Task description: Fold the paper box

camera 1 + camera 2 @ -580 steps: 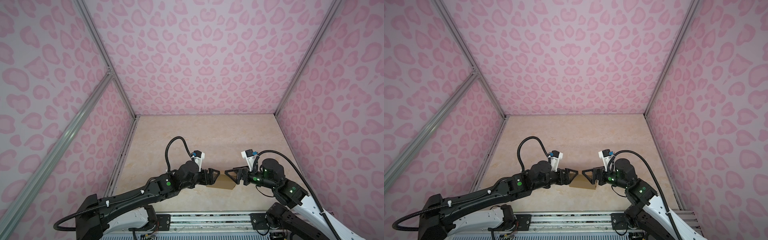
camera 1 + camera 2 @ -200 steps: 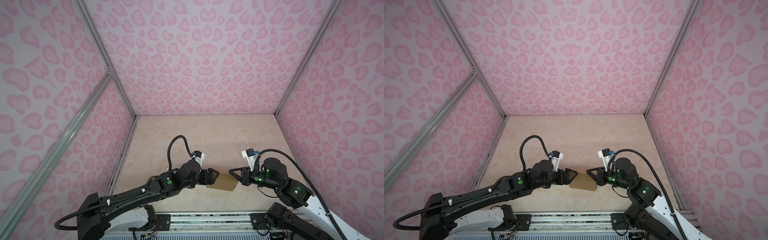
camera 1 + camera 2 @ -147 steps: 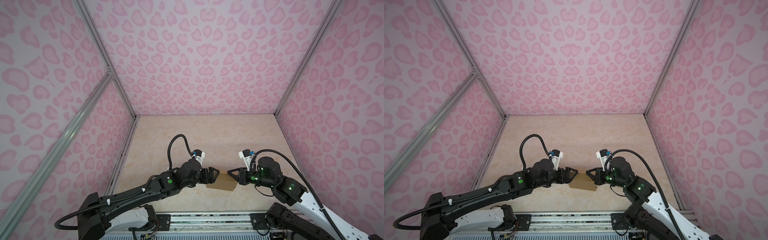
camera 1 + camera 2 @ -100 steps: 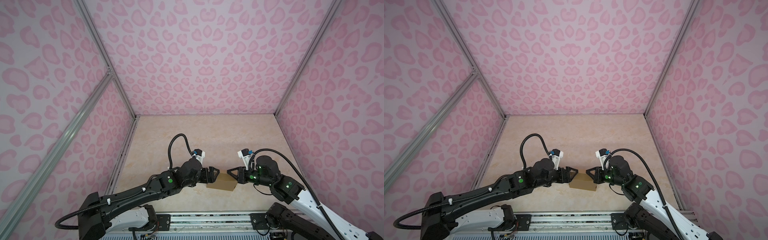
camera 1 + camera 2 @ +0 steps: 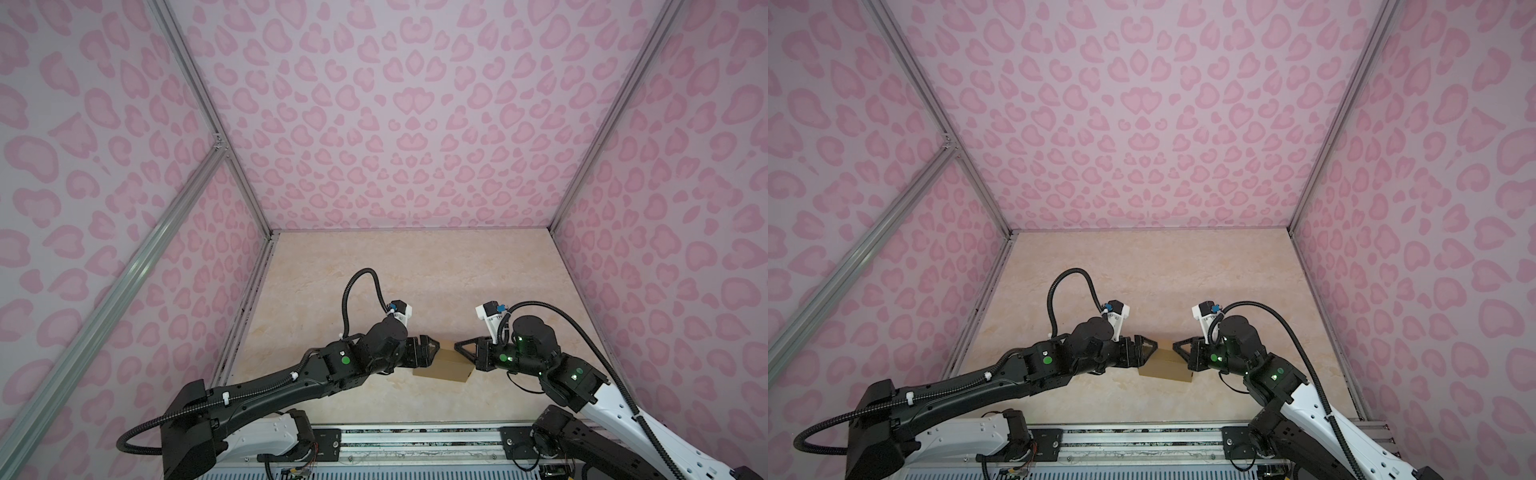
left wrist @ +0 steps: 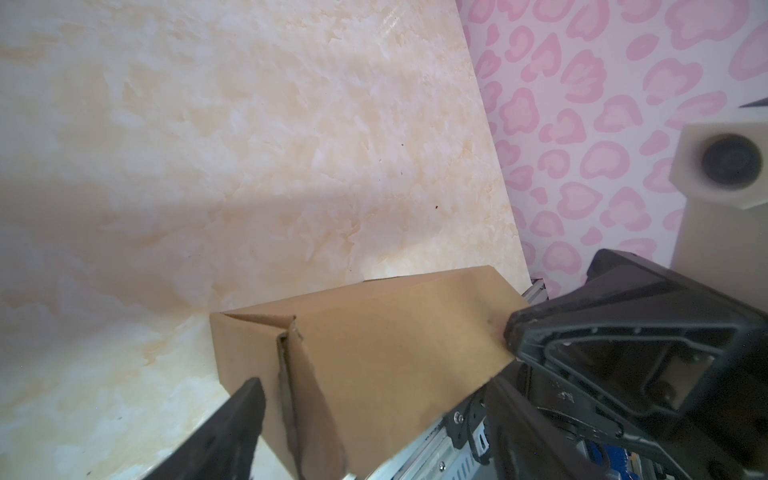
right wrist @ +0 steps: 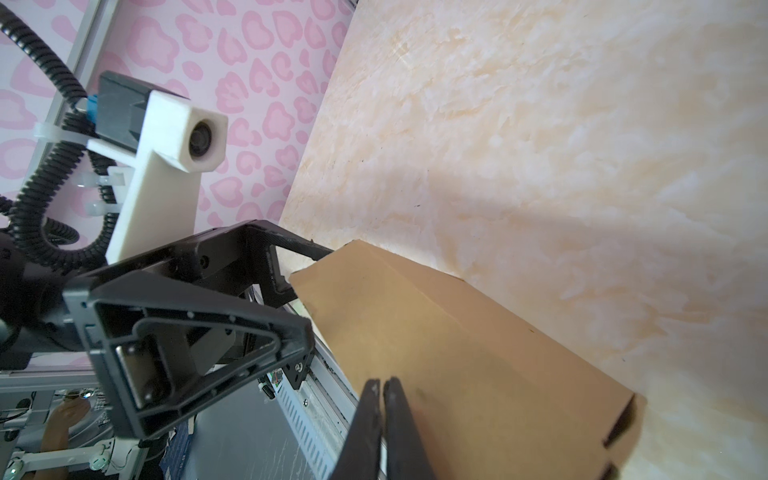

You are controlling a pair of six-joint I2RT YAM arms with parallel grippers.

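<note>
The box point(image 5: 444, 367) sits assembled on the desk point(image 5: 415, 282) near the front edge, about mid-width, between the two grippers. Its left end is partly covered by the left gripper point(image 5: 430, 353) in both top views, so the contact there cannot be read from above. In the left wrist view both fingers of that gripper show, one on each side of the box end; its jaws stand wide, straddling the box's end without clamping it. The right gripper point(image 5: 1177, 345) has its jaws pressed together with nothing between them, tips against the top right of the box point(image 7: 478, 365). An end flap seam point(image 6: 291, 374) stands slightly ajar.

The desk is beige, marble-patterned — enclosed by pink walls point(image 5: 1142, 124) with heart-like spots and aluminium frame posts point(image 5: 208, 124).
</note>
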